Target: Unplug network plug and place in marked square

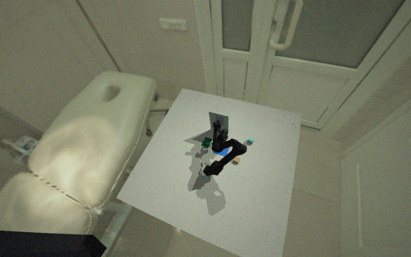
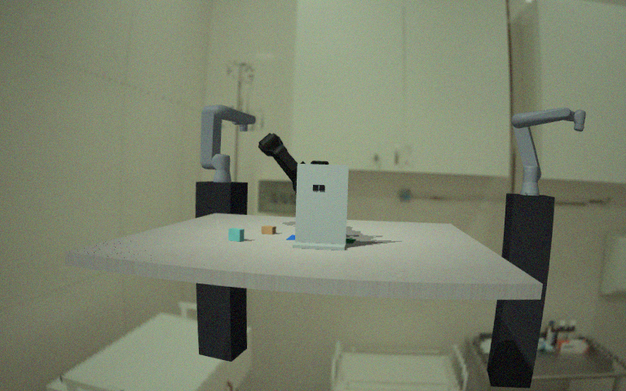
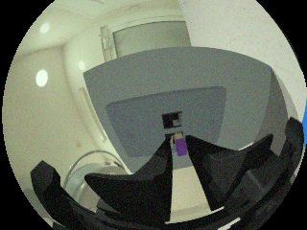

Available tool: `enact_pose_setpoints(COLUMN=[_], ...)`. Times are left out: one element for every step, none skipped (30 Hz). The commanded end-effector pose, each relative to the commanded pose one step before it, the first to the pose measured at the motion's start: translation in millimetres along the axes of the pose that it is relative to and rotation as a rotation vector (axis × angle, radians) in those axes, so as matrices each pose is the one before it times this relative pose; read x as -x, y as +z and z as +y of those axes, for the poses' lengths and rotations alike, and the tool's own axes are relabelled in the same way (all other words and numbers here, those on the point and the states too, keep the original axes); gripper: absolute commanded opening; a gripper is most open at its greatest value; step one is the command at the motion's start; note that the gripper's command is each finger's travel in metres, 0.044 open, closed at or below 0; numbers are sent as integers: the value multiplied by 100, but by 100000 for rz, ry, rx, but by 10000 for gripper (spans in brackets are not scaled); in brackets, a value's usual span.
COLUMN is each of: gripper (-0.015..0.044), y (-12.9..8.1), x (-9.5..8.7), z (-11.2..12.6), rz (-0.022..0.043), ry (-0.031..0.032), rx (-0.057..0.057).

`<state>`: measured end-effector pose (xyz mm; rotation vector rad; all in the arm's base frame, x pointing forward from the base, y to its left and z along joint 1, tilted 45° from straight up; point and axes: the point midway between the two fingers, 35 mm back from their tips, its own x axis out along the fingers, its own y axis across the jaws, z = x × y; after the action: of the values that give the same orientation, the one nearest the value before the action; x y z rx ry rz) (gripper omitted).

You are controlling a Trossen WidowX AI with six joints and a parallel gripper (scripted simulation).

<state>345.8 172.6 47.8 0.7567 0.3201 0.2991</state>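
Note:
A grey upright panel (image 1: 224, 118) (image 2: 320, 217) (image 3: 129, 90) stands near the middle of the table (image 1: 257, 187). In the wrist view its dark socket (image 3: 172, 119) sits straight ahead. A small purple plug (image 3: 180, 146) sticks out of the socket toward me. My gripper (image 3: 177, 141) (image 1: 217, 124) is right at the panel's face, its two dark fingers closed in on either side of the plug. In the exterior view the panel hides the gripper and plug. The blue marked square (image 1: 223, 152) (image 2: 290, 238) lies on the table under my arm.
A green patch (image 1: 206, 141) (image 2: 350, 239) lies left of the blue square. A teal cube (image 1: 250, 140) (image 2: 235, 235) and an orange cube (image 1: 236, 160) (image 2: 268, 229) sit to the right of my arm. Two grey camera arms on dark posts stand beyond the table.

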Motion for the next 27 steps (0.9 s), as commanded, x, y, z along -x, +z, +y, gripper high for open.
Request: enact_pose_setpoints(gripper=[50, 43, 36, 30, 23, 16, 10, 3, 0, 0, 0, 0, 0, 0, 0, 0, 0, 0, 0, 0, 0, 0, 0, 0, 0, 0, 0], y=[-25, 0, 0, 0, 0, 0, 0, 0, 0, 0, 0, -3, -8, -10, -15, -16, -16, -17, -18, -19, -19, -18, -18, -17, -17, -17, -17], x=[-21, 0, 0, 0, 0, 0, 0, 0, 0, 0, 0, 10, 30, 40, 59, 58, 58, 58, 59, 60, 61, 59, 59, 58, 58, 58, 58], z=[-16, 0, 0, 0, 0, 0, 0, 0, 0, 0, 0, 0, -1, -1, -1, -1, -1, -1, -1, -1, -1, -1, -1, -1, -1, -1, -1], rz=[164, 0, 0, 0, 0, 0, 0, 0, 0, 0, 0, 0, 1, 1, 2, 2, 2, 2, 2, 2, 2, 2, 2, 2, 2, 2, 2], ry=[-8, 0, 0, 0, 0, 0, 0, 0, 0, 0, 0, 0, -1, -1, -2, -2, -2, -2, -2, -2, -2, -2, -2, -2, -2, -2, -2], rx=[-157, 0, 0, 0, 0, 0, 0, 0, 0, 0, 0, 0, 0, -1, -1, -1, -1, -1, -1, -1, -1, -1, -1, -1, -1, -1, -1])
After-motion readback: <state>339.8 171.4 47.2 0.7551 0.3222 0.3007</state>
